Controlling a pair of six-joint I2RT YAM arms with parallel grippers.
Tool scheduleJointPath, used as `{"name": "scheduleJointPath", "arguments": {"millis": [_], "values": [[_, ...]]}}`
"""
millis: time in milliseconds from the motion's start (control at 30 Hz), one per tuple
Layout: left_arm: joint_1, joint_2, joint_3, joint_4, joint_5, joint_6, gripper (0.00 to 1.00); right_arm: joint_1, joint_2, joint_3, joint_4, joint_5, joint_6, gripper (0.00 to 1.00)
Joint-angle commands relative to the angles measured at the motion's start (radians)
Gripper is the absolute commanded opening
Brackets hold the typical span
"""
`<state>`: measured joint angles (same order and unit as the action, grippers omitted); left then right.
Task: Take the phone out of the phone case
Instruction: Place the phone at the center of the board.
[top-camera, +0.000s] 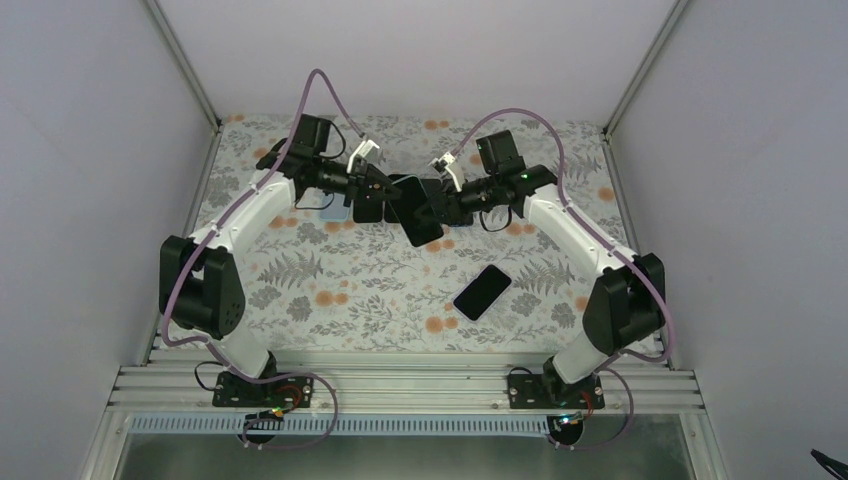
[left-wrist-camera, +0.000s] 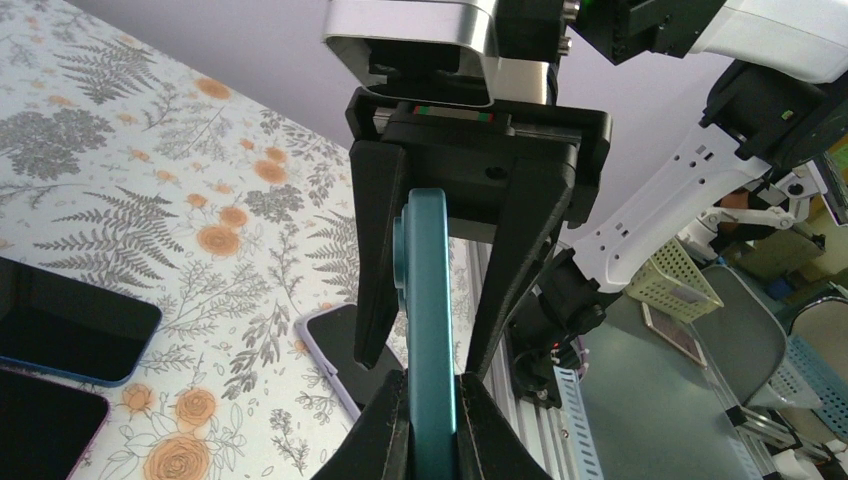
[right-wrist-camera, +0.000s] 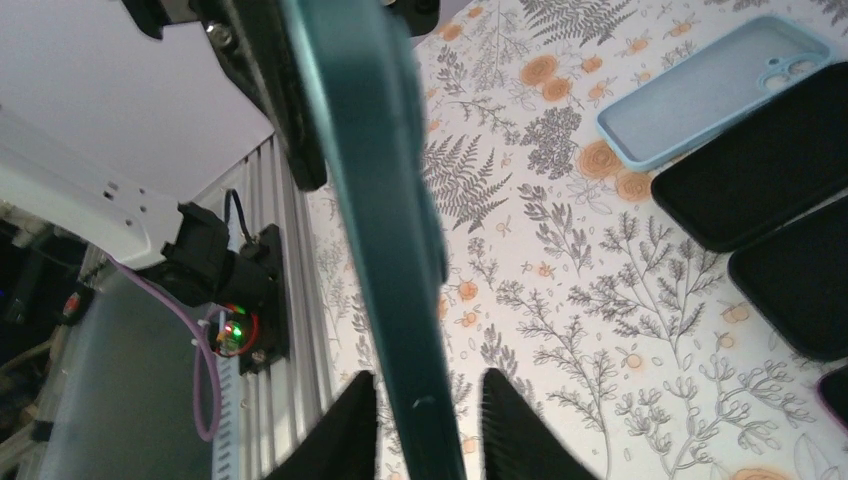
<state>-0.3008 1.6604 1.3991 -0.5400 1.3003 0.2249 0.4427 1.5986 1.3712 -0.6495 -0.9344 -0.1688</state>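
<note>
The phone (top-camera: 418, 212) sits inside its teal phone case (left-wrist-camera: 430, 320) and is held in the air over the middle of the counter (top-camera: 330, 290), toward its far edge. From above its dark face shows, slanted between the two arms. Both wrist views catch it edge-on, and the case's raised camera ring faces the left side of the left wrist view.

The left pincer (left-wrist-camera: 432, 440) is clamped on one end of the phone case, with both fingertips pressed flat against its sides. The right pincer (right-wrist-camera: 425, 430) meets it from the opposite end. Its two fingers (left-wrist-camera: 375, 300) straddle the case without pinching it. A slit of patterned counter shows beside the case in the right wrist view, and a plain gap stands between the case and one finger in the left wrist view.

On the counter below, a loose phone (top-camera: 482, 291) lies screen-up, right of the middle and nearer the near edge, well apart from the held one. Its rim looks lilac in the left wrist view.

Under the left arm, near the far edge, an empty light blue case (right-wrist-camera: 715, 90) lies hollow side up. Just beside it are two dark phones (right-wrist-camera: 760, 165), lying flat side by side.
</note>
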Motion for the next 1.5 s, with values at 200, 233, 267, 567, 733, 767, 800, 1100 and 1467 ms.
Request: {"name": "scheduleJointPath", "arguments": {"millis": [200, 233, 267, 567, 733, 767, 800, 1100, 1467], "values": [[-0.009, -0.031, 0.028, 0.046, 0.005, 0.000, 0.11, -0.024, 0.024, 0.015, 0.016, -0.071, 0.037, 0.04], [-0.008, -0.031, 0.028, 0.052, 0.001, -0.008, 0.16, -0.029, 0.024, 0.014, 0.018, -0.078, 0.040, 0.04], [-0.009, -0.030, 0.028, 0.056, -0.001, -0.014, 0.23, -0.037, 0.024, 0.012, 0.020, -0.084, 0.043, 0.04], [-0.008, -0.044, 0.019, 0.109, -0.033, -0.064, 0.89, -0.105, 0.006, -0.018, 0.034, -0.096, 0.047, 0.04], [-0.008, -0.051, 0.014, 0.129, -0.066, -0.081, 1.00, -0.167, 0.006, -0.036, 0.024, -0.091, 0.031, 0.04], [-0.008, -0.053, 0.014, 0.130, -0.073, -0.082, 1.00, -0.182, 0.007, -0.037, 0.020, -0.091, 0.024, 0.04], [-0.008, -0.055, 0.013, 0.130, -0.081, -0.082, 1.00, -0.199, 0.010, -0.037, 0.012, -0.090, 0.017, 0.04], [-0.007, -0.068, 0.025, 0.127, -0.127, -0.075, 1.00, -0.365, 0.092, -0.017, -0.062, -0.072, -0.035, 0.04], [-0.007, -0.068, 0.018, 0.137, -0.133, -0.085, 1.00, -0.493, 0.262, 0.068, -0.138, -0.008, -0.090, 0.04]]}}
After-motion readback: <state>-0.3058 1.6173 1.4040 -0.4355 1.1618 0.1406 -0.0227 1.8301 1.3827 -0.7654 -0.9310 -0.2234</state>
